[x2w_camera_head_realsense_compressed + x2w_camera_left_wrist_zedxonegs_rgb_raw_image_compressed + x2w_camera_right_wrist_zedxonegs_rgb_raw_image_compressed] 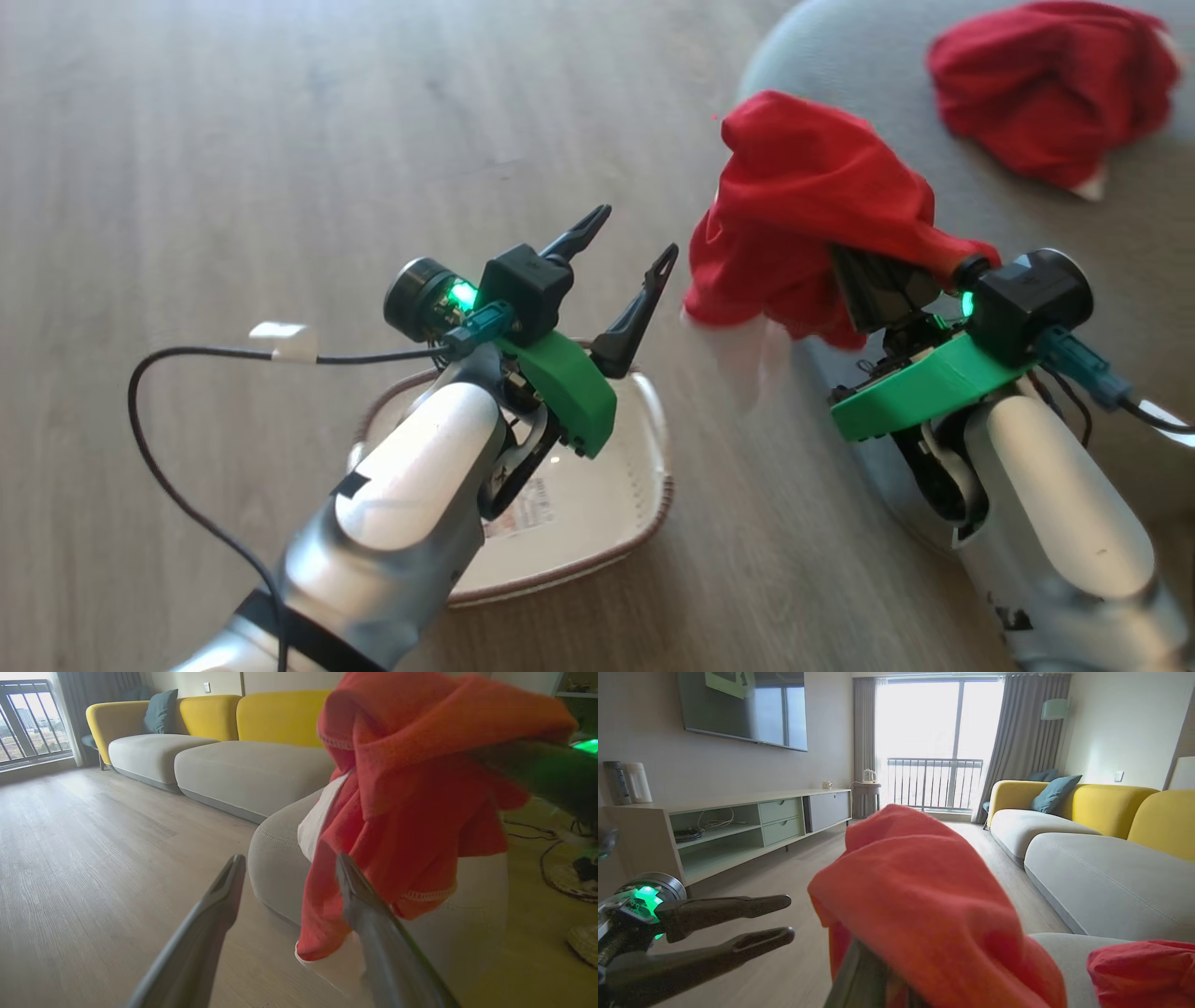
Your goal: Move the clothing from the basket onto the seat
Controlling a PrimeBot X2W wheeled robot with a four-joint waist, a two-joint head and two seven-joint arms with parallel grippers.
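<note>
Bright daylight, soft shadows, some blur

We see hard daylight from the balcony window [924,732], blown out to white in the right wrist view, and more daylight at the far left of the left wrist view. In the head view the wooden floor [280,140] is evenly lit, with a pale sheen and only faint shadows. The red garment [803,205] is smeared along its lower edge, where a white piece [758,364] dissolves into blur. The left gripper [289,856] is out of focus in its own view, and straight lines bow near both wrist views' edges
</note>
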